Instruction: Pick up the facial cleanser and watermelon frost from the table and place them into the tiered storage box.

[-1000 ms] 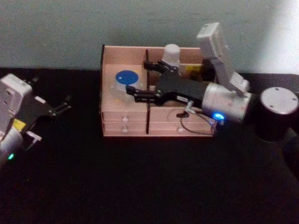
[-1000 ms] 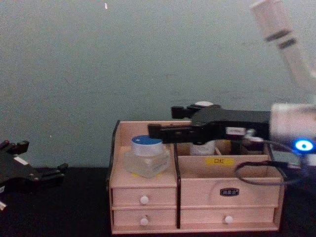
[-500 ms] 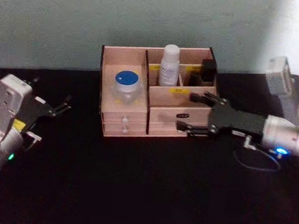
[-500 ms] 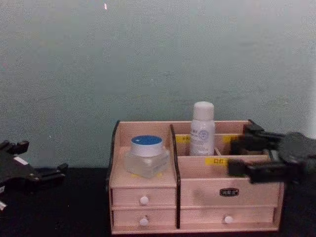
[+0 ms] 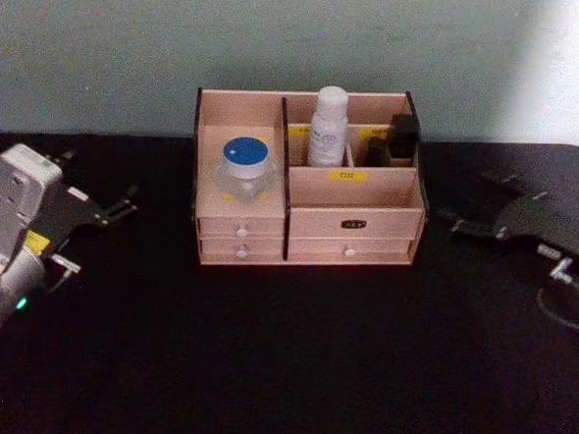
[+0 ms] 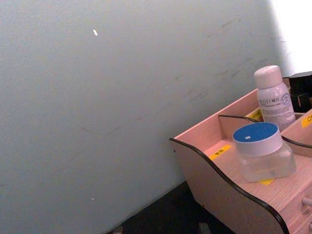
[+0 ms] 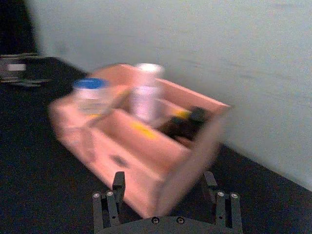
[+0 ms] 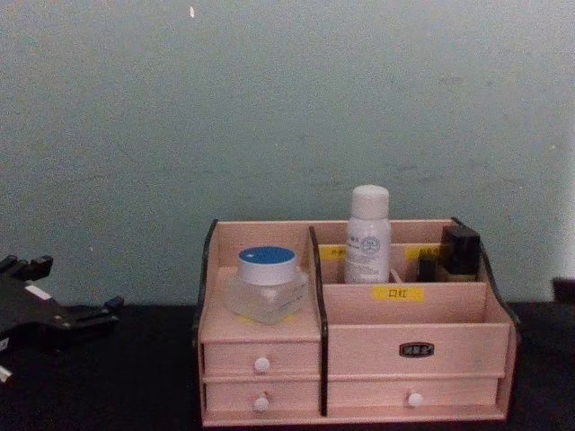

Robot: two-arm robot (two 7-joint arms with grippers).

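I have the right gripper (image 5: 472,203) off to the right of the tiered storage box (image 5: 353,221), well above the black table (image 5: 280,364), well apart from the box, its dark fingers pointing left toward the box's right side. From the right wrist view the two fingers (image 7: 113,195) stand spread with empty space between them, so I read that pincer as released and holding nothing; the box sits ahead of it, blurred.

My left gripper (image 5: 123,205) rests far out on the left of the table, well apart from the box, its white wrist housing tilted and the dark fingers aimed right toward the box. In the chest view it (image 8: 94,312) sits low at the left edge. Its prongs look splayed, but I cannot tell for sure whether that pincer is released or clenched.

The facial cleanser (image 5: 327,128) stands upright in a rear compartment of the box, just right of the tall centre divider, long axis vertical, rounded cap up, printed face turned toward me. The watermelon frost (image 5: 245,164) sits on the raised left tier above the two small left drawers, upright on its base, flat blue lid facing up. The two are apart, with the divider between them. Small dark bottles (image 8: 456,252) stand in the rear right compartment, to the right of the cleanser
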